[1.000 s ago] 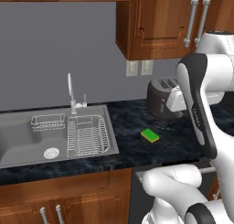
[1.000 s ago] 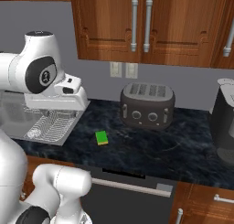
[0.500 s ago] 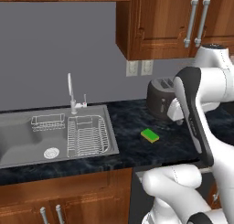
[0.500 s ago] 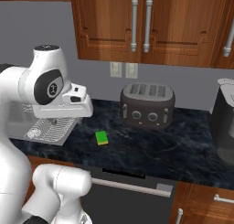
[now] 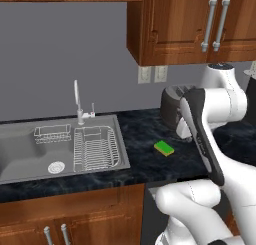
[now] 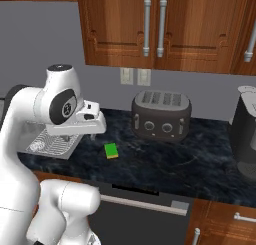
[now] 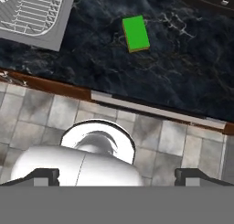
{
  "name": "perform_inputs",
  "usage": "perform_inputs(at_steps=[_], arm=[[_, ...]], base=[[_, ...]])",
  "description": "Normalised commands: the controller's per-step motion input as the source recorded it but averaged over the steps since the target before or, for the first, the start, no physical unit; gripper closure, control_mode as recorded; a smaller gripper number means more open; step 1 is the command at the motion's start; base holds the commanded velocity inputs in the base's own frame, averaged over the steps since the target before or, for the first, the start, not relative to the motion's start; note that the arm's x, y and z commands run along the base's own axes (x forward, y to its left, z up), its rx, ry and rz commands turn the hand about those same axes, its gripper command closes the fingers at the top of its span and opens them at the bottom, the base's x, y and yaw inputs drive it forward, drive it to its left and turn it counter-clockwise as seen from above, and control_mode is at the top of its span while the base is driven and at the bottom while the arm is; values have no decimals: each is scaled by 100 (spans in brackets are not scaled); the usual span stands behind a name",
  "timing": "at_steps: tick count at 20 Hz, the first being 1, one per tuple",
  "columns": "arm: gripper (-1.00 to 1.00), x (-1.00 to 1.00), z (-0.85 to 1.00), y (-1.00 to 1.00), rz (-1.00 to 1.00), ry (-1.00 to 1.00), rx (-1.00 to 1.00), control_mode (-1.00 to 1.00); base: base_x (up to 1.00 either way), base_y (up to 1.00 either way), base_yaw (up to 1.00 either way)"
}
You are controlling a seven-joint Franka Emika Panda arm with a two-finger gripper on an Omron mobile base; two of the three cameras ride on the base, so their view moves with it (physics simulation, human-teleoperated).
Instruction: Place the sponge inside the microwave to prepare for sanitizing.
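Note:
The sponge (image 5: pixel 164 148) (image 6: pixel 111 150) (image 7: pixel 136 33) lies flat on the dark marble counter, green top up with a yellow edge, in front of the toaster. My gripper (image 7: pixel 118 176) is open, its two dark fingertips wide apart with nothing between them. It looks down from high over the counter's front edge, well short of the sponge. In the right base view my hand (image 6: pixel 89 122) hangs above the counter, left of the sponge. The microwave is out of view.
A grey toaster (image 6: pixel 161 115) (image 5: pixel 172 109) stands at the back of the counter. The sink (image 5: pixel 25 156) with a wire rack (image 5: pixel 96 148) and a faucet (image 5: pixel 78 103) lies to the left. A dark coffee machine (image 6: pixel 247 134) is at far right. Wooden cabinets hang overhead.
My arm has swung the hand to the right and lower, toward the counter near the sponge. The sponge has not moved and the gripper has stayed open.

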Motion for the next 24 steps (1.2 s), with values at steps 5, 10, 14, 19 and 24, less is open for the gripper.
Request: perform_inputs(at_steps=[5, 10, 14, 19, 24], arm=[[-100, 54, -40, 0, 3, 3, 0, -100], [-100, 62, -47, 0, 5, 6, 0, -100], [-100, 67, -56, 0, 5, 10, 0, -100], [-100, 67, -58, 0, 3, 9, 0, -100], [-100, 63, -44, 0, 0, 1, 0, -100]], base=[[0, 0, 0], [0, 0, 0], [0, 0, 0], [0, 0, 0], [0, 0, 0]])
